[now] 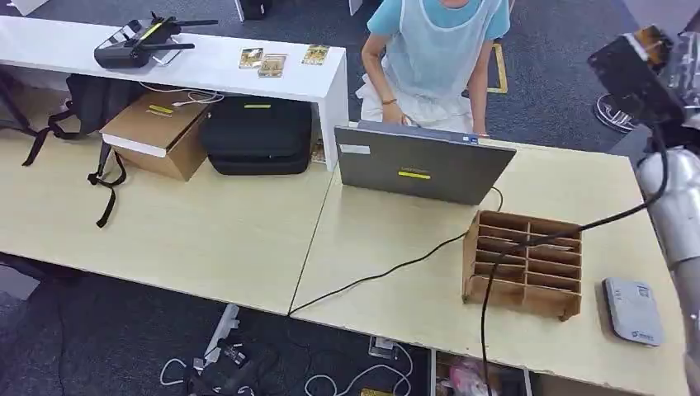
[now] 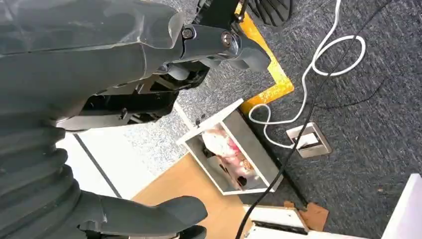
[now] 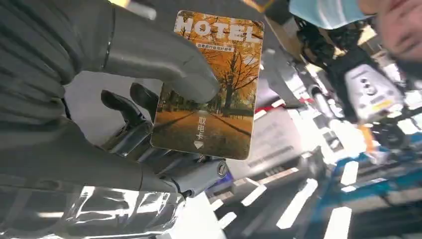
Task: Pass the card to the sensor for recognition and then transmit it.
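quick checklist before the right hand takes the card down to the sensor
1. Card held: ok, the right hand pinches the hotel card under its thumb.
2. Card face unobstructed: ok, mostly clear of the thumb.
3. Sensor location: ok, the grey card reader lies flat on the table beside the wooden rack.
4. Path down: cannot tell, a black cable hangs across the rack.
5. Left hand clear: ok, it hangs over the floor, holding nothing.
6. Person: ok, behind the laptop, away from the reader.

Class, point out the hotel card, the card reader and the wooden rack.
Hotel card [image 3: 211, 94]: right wrist view, middle of its printed face.
Card reader [image 1: 631, 309]: head view, centre of its top.
Wooden rack [image 1: 524, 262]: head view, its slotted front.
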You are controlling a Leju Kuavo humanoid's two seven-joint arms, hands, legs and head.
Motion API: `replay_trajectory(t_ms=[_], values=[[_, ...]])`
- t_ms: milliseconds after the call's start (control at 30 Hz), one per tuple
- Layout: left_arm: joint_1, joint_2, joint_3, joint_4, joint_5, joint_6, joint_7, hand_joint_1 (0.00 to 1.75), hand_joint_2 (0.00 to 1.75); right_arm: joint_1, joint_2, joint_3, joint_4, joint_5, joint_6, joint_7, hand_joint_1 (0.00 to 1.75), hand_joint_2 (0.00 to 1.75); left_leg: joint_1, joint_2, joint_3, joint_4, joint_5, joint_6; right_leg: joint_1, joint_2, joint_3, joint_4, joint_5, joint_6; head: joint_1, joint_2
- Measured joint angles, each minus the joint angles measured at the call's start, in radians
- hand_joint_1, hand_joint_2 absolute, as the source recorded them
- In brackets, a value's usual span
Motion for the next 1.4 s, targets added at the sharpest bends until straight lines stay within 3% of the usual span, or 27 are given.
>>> replay_trajectory(t_ms=[167, 333, 467, 667, 700, 767, 1167, 1400], values=[[0.021, 0.014, -0.015, 0.008, 0.006, -0.003, 0.000, 0.00, 1.75, 0.053, -0.130, -0.112, -0.057, -0.167, 0.155, 0.056, 1.75, 1.75, 0.000, 0.000, -0.001, 0.000, -0.002, 0.002, -0.001, 0.000, -0.001, 0.000, 0.000, 0.001, -0.001, 0.000], [0.030, -0.003, -0.021, 0.031, 0.026, 0.022, 0.001, 0.00, 1.75, 0.054, -0.231, -0.157, -0.059, -0.240, 0.287, 0.097, 1.75, 1.75, 0.000, 0.001, -0.001, 0.000, -0.002, 0.003, -0.001, 0.001, -0.001, 0.000, -0.001, 0.001, 0.000, 0.000], [0.035, -0.010, -0.025, 0.040, 0.031, 0.021, 0.008, 0.00, 1.75, 0.054, -0.282, -0.161, -0.053, -0.312, 0.347, 0.139, 1.75, 1.75, 0.000, 0.002, -0.001, 0.000, -0.002, 0.003, -0.001, 0.002, -0.001, 0.000, -0.001, 0.001, 0.000, 0.000], [0.035, -0.010, -0.026, 0.040, 0.031, 0.021, 0.008, 0.00, 1.75, 0.055, -0.283, -0.161, -0.052, -0.317, 0.352, 0.141, 1.75, 1.75, 0.000, 0.002, 0.000, 0.000, -0.002, 0.003, -0.001, 0.002, -0.001, -0.001, -0.001, 0.001, -0.001, 0.000], [0.036, -0.010, -0.030, 0.042, 0.032, 0.018, 0.008, 0.00, 1.75, 0.062, -0.320, -0.160, -0.042, -0.385, 0.419, 0.172, 1.75, 1.75, 0.000, 0.000, 0.000, 0.000, -0.002, 0.004, -0.001, -0.001, 0.000, -0.001, -0.001, 0.002, -0.001, 0.000], [0.052, -0.010, -0.033, 0.049, 0.040, 0.010, 0.007, 0.00, 1.75, 0.158, -0.447, -0.151, -0.018, -0.559, 0.505, 0.214, 1.75, 1.75, -0.001, -0.002, -0.003, 0.000, -0.003, 0.005, -0.001, -0.002, 0.000, -0.001, -0.002, 0.003, -0.001, 0.000], [0.045, -0.012, -0.060, 0.050, 0.030, 0.013, 0.008, 0.00, 1.75, 0.427, -0.461, -0.122, 0.012, -0.645, 0.383, 0.196, 1.75, 1.75, 0.000, -0.002, -0.003, 0.000, -0.003, 0.006, 0.000, -0.003, 0.000, -0.001, -0.002, 0.003, 0.000, 0.000], [0.042, -0.011, -0.064, 0.050, 0.037, 0.010, 0.007, 0.00, 1.75, 0.492, -0.438, -0.120, 0.022, -0.633, 0.383, 0.204, 1.75, 1.75, 0.000, -0.001, -0.003, -0.001, -0.003, 0.006, 0.000, -0.002, 0.000, -0.001, -0.002, 0.003, 0.000, 0.000]])
